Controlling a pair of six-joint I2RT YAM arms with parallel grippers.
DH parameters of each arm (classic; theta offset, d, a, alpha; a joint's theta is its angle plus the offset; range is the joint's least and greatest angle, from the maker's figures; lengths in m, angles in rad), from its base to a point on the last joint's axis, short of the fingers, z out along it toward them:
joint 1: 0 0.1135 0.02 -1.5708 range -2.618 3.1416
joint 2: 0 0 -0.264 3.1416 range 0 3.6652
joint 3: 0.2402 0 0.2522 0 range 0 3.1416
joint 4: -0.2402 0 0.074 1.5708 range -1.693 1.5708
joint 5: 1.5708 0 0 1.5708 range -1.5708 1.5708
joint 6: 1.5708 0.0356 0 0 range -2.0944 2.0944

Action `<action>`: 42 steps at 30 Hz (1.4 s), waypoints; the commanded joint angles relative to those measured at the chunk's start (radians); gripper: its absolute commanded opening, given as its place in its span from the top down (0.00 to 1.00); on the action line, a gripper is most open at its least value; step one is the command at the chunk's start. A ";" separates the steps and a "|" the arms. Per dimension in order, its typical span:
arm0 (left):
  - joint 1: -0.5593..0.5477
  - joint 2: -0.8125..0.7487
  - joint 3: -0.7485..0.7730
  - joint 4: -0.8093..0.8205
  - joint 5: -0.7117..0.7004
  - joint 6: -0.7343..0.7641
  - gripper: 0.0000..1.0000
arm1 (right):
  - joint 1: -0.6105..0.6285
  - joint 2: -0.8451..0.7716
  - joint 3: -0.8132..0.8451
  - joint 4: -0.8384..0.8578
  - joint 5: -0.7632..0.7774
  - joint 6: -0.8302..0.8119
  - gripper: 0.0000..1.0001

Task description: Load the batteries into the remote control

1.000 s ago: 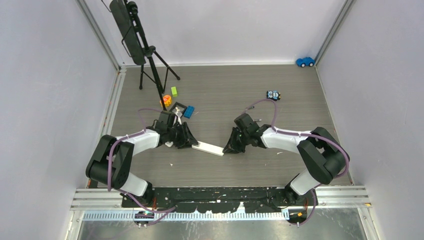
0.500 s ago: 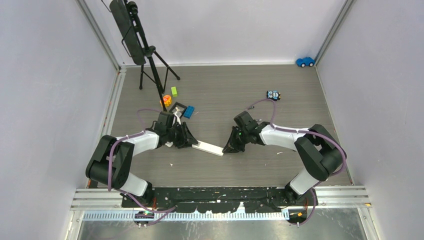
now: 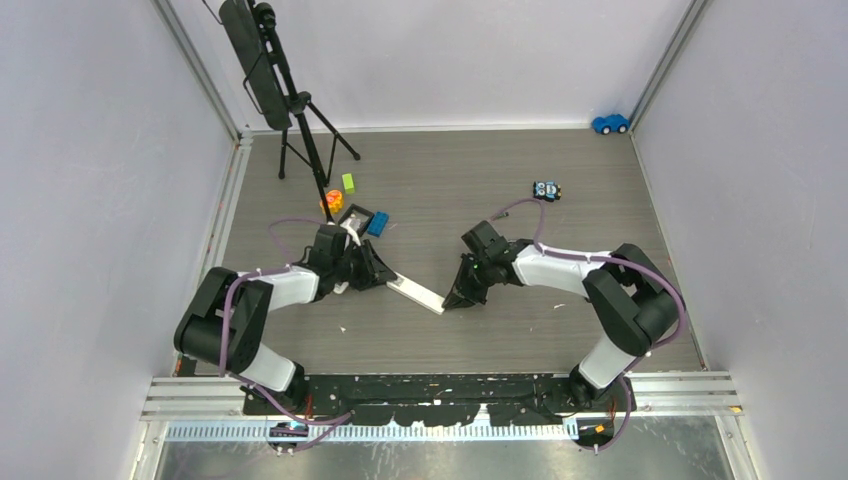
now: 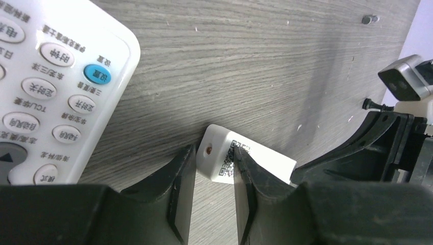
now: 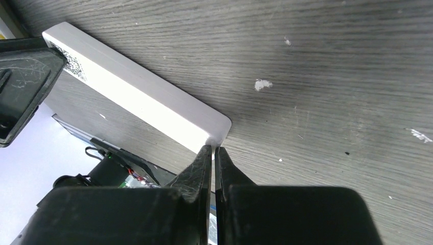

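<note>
A white remote (image 3: 416,293) lies back-up on the floor between my two grippers. In the left wrist view its end (image 4: 219,153) with a QR label sits at the tips of my left gripper (image 4: 214,150), whose jaws stand a little apart around that corner; one fingertip (image 4: 240,158) overlaps the label. My right gripper (image 5: 213,149) is shut, with its tips against the remote's other end (image 5: 204,127). A second white remote (image 4: 51,87), buttons up, lies beside the left gripper (image 3: 378,274). No batteries show in any view.
A black tray (image 3: 358,216), a blue block (image 3: 378,223), an orange toy (image 3: 332,203) and a green block (image 3: 348,182) lie behind the left arm. A tripod (image 3: 290,100) stands at the back left. Toy cars (image 3: 546,190) (image 3: 610,124) sit at the back right.
The white remote has turned: its left end swung away from the bases with my left gripper. My right gripper followed its right end slightly leftward.
</note>
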 commanded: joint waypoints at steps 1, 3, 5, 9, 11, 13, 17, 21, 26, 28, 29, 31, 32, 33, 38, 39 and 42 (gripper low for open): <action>-0.084 0.110 -0.092 -0.142 -0.025 -0.026 0.68 | 0.046 0.033 -0.046 0.376 0.165 0.114 0.94; -0.097 0.114 -0.109 -0.114 -0.025 -0.050 0.68 | 0.049 0.022 -0.065 0.435 0.197 0.154 0.94; -0.108 0.122 -0.128 -0.079 -0.023 -0.071 0.69 | 0.058 0.023 -0.067 0.465 0.229 0.189 0.94; -0.113 0.136 -0.147 -0.038 -0.014 -0.096 0.71 | 0.080 0.053 -0.038 0.473 0.276 0.241 0.94; -0.119 0.134 -0.158 -0.025 -0.018 -0.104 0.71 | 0.082 0.071 -0.021 0.467 0.288 0.255 0.93; -0.122 0.134 -0.168 -0.022 -0.025 -0.108 0.71 | 0.082 0.086 0.000 0.442 0.304 0.264 0.93; -0.123 0.139 -0.175 -0.015 -0.034 -0.106 0.71 | 0.082 0.113 0.059 0.359 0.328 0.261 0.92; -0.123 0.140 -0.164 -0.016 -0.030 -0.105 0.71 | 0.083 0.122 0.095 0.318 0.326 0.248 0.90; -0.121 0.070 -0.079 -0.131 -0.049 -0.070 0.70 | 0.084 0.041 0.073 0.238 0.325 0.190 0.87; -0.119 0.028 -0.031 -0.208 -0.076 -0.041 0.69 | 0.084 -0.005 0.052 0.194 0.324 0.162 0.84; -0.118 0.005 -0.008 -0.245 -0.093 -0.023 0.69 | 0.083 -0.029 0.039 0.177 0.315 0.145 0.83; -0.113 -0.031 0.041 -0.311 -0.128 0.013 0.67 | 0.084 -0.083 0.013 0.142 0.307 0.105 0.79; -0.110 -0.046 0.076 -0.345 -0.145 0.035 0.65 | 0.084 -0.111 -0.002 0.130 0.297 0.082 0.76; -0.108 -0.058 0.104 -0.376 -0.166 0.056 0.63 | 0.084 -0.144 -0.018 0.127 0.286 0.047 0.73; -0.107 -0.100 0.228 -0.484 -0.192 0.128 0.47 | 0.085 -0.308 -0.051 0.092 0.266 -0.132 0.50; -0.107 -0.110 0.249 -0.502 -0.196 0.134 0.44 | 0.085 -0.323 -0.045 0.082 0.261 -0.176 0.40; -0.106 -0.148 0.300 -0.561 -0.224 0.144 0.34 | 0.085 -0.343 -0.020 0.061 0.262 -0.302 0.29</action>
